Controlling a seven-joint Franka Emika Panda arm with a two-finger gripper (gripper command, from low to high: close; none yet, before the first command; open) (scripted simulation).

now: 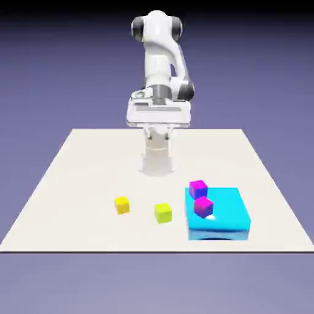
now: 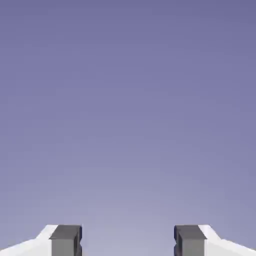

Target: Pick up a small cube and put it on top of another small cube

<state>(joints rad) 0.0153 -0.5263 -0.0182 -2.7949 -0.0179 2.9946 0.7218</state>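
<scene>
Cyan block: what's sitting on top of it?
Two magenta cubes sit on the cyan block: rear cube near its far left corner, front cube just ahead. The surface beneath them is hidden.

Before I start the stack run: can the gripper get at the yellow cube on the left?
Probably yes. The yellow cube sits alone on the table, apart from the other yellow cube and the cyan block. The gripper is open, empty and raised, with nothing below it.
</scene>
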